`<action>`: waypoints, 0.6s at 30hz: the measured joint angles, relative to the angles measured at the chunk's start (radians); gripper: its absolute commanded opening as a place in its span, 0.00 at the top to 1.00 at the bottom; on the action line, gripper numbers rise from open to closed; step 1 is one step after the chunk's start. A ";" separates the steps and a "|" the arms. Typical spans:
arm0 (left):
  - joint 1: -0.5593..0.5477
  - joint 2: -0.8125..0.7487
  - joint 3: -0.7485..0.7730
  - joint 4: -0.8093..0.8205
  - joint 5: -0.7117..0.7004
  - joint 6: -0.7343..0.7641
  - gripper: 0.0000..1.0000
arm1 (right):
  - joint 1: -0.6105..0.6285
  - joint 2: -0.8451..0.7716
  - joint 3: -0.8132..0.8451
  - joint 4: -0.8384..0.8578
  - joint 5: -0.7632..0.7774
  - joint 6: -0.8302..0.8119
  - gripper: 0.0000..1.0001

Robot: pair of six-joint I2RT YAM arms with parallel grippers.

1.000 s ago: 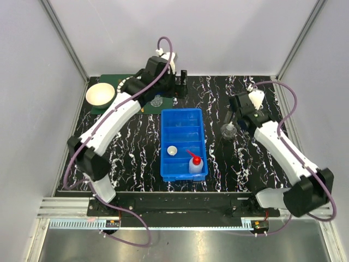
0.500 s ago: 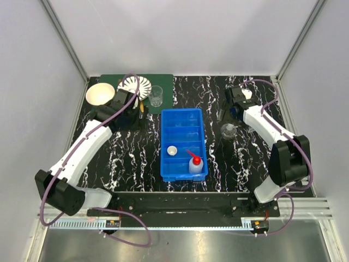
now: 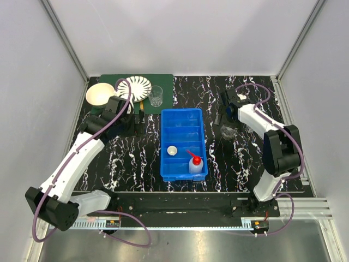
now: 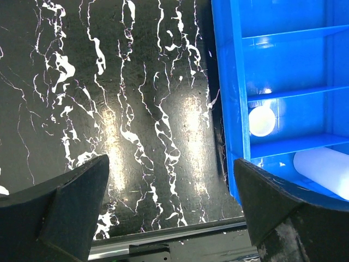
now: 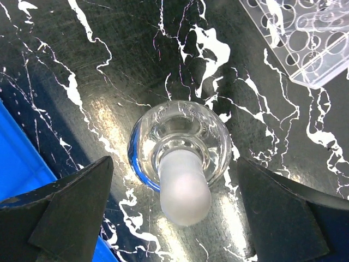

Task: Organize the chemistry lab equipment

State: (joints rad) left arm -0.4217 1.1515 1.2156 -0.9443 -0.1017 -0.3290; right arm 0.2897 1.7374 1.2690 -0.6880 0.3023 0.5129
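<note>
Finding: the left gripper has drawn back from the green mat to the 9 o'clock side of the blue bin, jaws spread and empty. The small beaker stands upright on the mat at the bin's 11 o'clock. The right gripper has swung in over the glass flask at the bin's 3 o'clock, jaws spread either side, clear of the glass; judged the next pick. The squeeze bottle and round lid already lie in the bin. Only the right wrist view shows the tube rack, at 1 o'clock from the flask; overhead, the arm hides it.
</note>
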 measured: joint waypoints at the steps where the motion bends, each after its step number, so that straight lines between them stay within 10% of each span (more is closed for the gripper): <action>1: 0.000 0.001 -0.001 0.002 0.001 0.000 0.01 | 0.000 0.008 0.000 0.004 -0.002 -0.001 0.00; 18: 0.000 0.004 -0.014 0.012 0.018 0.000 0.01 | -0.020 0.058 -0.016 0.058 -0.011 -0.012 0.00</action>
State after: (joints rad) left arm -0.4217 1.1553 1.2011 -0.9325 -0.0834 -0.3294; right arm 0.2699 1.7950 1.2526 -0.6300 0.2916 0.5011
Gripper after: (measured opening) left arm 0.985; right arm 0.994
